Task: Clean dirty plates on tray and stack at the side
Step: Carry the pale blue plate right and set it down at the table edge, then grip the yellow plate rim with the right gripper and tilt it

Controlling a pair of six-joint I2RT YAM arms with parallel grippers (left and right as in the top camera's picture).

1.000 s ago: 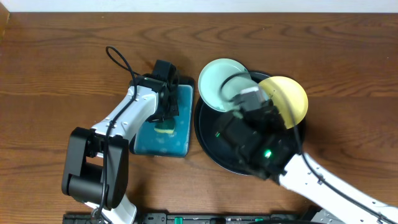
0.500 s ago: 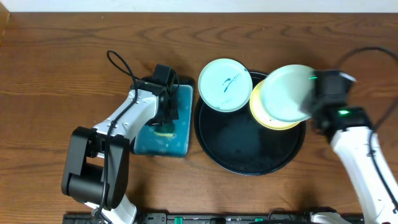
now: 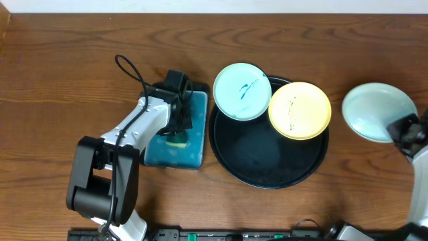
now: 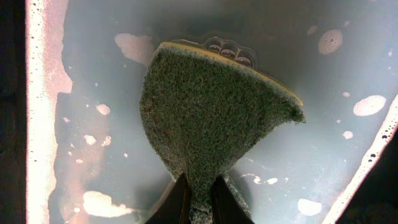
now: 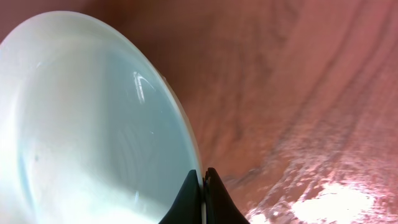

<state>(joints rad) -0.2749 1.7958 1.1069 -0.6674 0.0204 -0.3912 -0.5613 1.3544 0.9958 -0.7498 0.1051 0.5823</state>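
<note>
Mint-white plate [image 5: 93,124], rim edge pinched between right fingers [image 5: 189,199].

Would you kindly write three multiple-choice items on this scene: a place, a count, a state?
1. Where, relative to the tray, is the mint plate in the right gripper?
A. at its centre
B. to its right, off it
C. to its left
2. How many plates are yellow?
A. one
B. two
C. none
3. The left gripper is:
A. open, empty
B. shut on the sponge
C. shut on a plate
Key: 1B, beyond the tray's right rim; 2A, only the yellow plate; 3B, it pinches the sponge.
</note>
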